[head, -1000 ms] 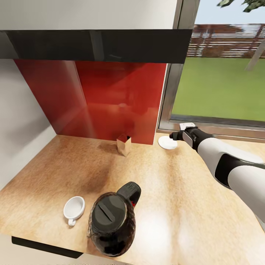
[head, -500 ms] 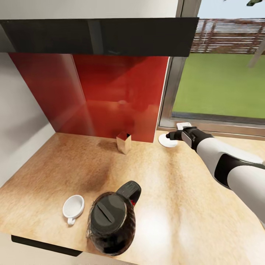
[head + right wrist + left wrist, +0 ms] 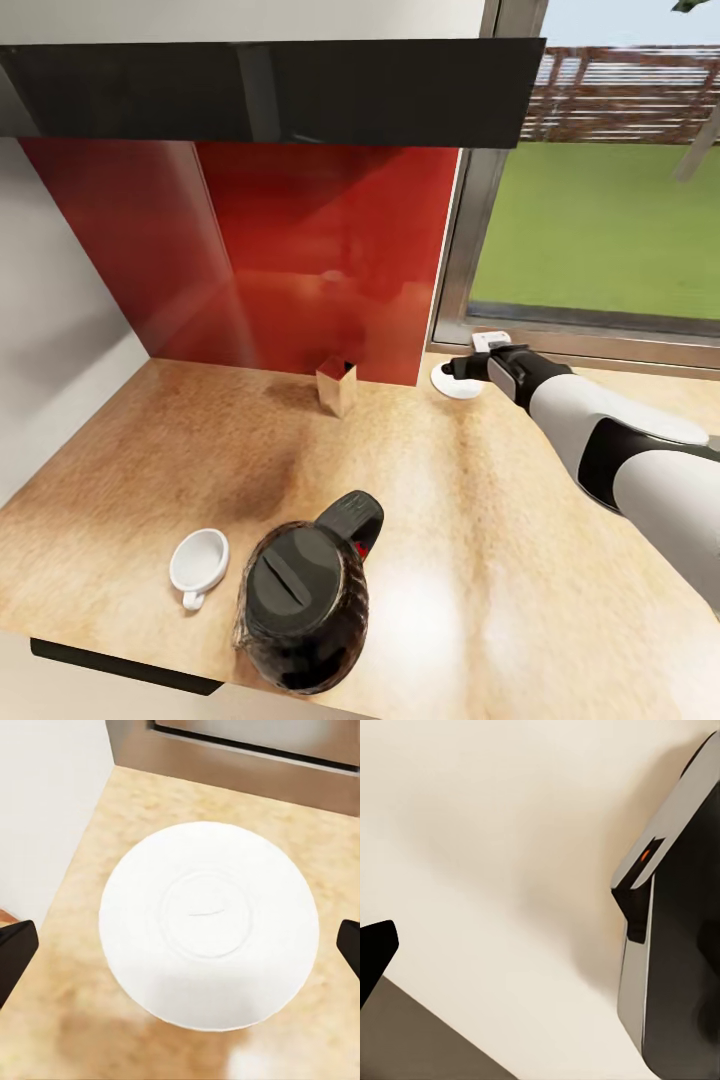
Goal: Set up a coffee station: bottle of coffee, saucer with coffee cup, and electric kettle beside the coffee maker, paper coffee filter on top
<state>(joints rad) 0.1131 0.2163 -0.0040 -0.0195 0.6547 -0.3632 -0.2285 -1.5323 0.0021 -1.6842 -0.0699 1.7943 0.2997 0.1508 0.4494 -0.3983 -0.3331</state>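
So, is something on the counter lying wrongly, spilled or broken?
Nothing looks spilled or broken. The coffee cup rests upright near the electric kettle. The saucer lies flat far off by the window, under the open right hand.

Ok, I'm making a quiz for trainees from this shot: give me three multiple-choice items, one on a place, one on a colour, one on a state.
1. Where does the saucer lie?
A by the window frame
B beside the kettle
C on the shelf

2. What colour is the wall panel behind the counter?
A blue
B red
C green

3. How is the right pincer?
A shut on the cup
B shut on the saucer
C open over the saucer

Answers: 1 A, it sits at the counter's far edge under the frame. 2 B, glossy red. 3 C, fingertips wide apart either side of it.
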